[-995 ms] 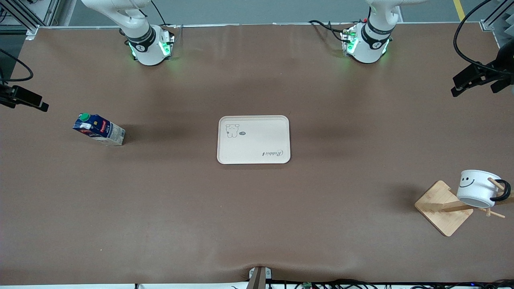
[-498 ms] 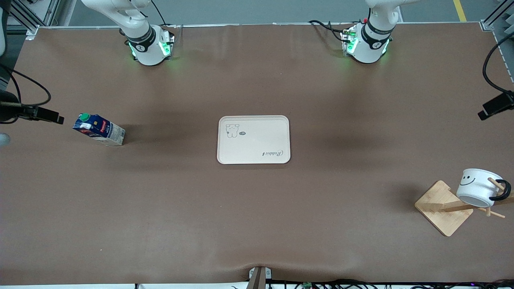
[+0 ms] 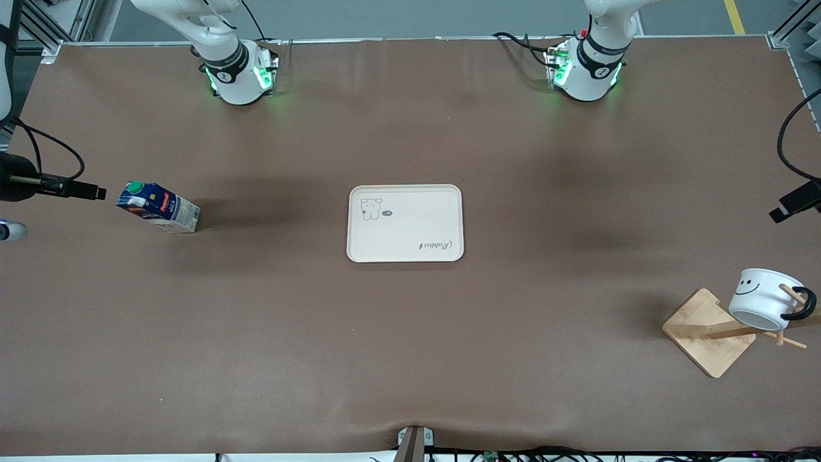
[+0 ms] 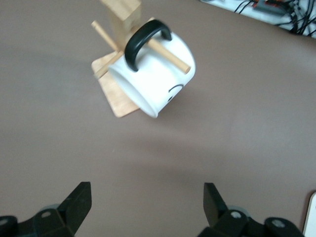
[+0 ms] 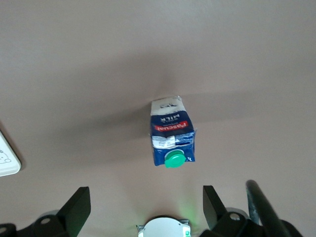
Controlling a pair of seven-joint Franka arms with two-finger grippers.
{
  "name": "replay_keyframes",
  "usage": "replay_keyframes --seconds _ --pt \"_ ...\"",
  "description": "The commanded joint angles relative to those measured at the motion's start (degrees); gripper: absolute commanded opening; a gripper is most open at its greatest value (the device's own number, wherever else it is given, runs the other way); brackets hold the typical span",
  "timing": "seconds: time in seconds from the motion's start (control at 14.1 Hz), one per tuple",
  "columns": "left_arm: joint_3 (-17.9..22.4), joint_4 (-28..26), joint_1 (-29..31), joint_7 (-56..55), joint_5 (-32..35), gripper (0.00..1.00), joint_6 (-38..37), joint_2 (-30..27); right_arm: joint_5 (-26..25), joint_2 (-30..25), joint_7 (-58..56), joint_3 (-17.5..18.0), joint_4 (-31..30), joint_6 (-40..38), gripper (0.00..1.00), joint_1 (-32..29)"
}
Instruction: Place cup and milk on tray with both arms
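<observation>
Tray [image 3: 405, 223] is sitting mid-table with nothing on it.

Milk [image 3: 158, 206] is standing on the table toward the right arm's end, level with the tray. Right gripper [image 5: 143, 210] is hanging in the air above that end of the table, jaws spread wide, nothing between them. In the right wrist view the milk [image 5: 171, 137] is standing ahead of the 2 fingers [image 5: 75, 207], roughly centred on the gap but apart from both, green cap pointing back toward the gripper. A corner of the tray [image 5: 6, 160] is showing at the edge of that view.

Cup [image 3: 766, 300] is hanging tilted on a peg of the wooden stand [image 3: 709, 332] toward the left arm's end, nearer to the front camera than the tray. Left gripper [image 4: 148, 210] is hanging in the air near that stand, jaws also spread wide and holding nothing. In the left wrist view the cup [image 4: 157, 76] is well ahead of the fingers [image 4: 79, 202], lined up with the gap, no contact. The peg is running through its black handle, and the stand [image 4: 116, 96] base is showing under it.
</observation>
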Motion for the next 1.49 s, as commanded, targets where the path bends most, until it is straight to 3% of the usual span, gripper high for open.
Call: replay_keyframes --seconds 0.0,0.14,0.36,0.64,0.78,1.0,1.14,1.42 --pt "-0.20 -6.51 -0.02 4.90 -2.35 1.00 9.16 -2.51 0.40 -0.98 -0.14 0.47 -4.04 3.99 1.00 -0.89" --pt "-0.29 -8.71 -0.03 7.81 -5.59 1.00 13.83 -1.81 0.40 -2.64 -0.23 0.56 -9.22 6.98 1.00 -0.80" --pt "-0.29 -9.16 -0.03 14.48 -10.77 1.00 18.15 1.00 -0.04 -7.82 -4.09 0.56 -19.85 17.33 1.00 -0.71" --pt "-0.29 -9.07 0.50 22.75 -16.22 1.00 22.28 4.69 -0.13 -10.38 -5.93 0.56 -28.21 23.84 1.00 -1.15" --pt "-0.29 -8.63 0.77 25.83 -19.66 0.96 23.42 6.36 -0.21 -12.05 -6.64 0.38 -33.66 29.38 1.00 -1.33" --pt "-0.29 -8.37 0.68 31.62 -21.69 0.90 27.89 8.82 -1.00 -11.88 -10.76 0.38 -36.67 33.70 1.00 -3.87" --pt "-0.46 -8.28 0.59 32.43 -23.53 0.77 28.44 9.71 -1.00 -11.88 -11.39 0.38 -37.02 34.59 1.00 -4.67" --pt "-0.64 -7.40 0.06 33.31 -23.54 0.26 28.44 10.68 -0.74 -11.97 -11.13 0.47 -39.39 35.03 1.00 -4.84"
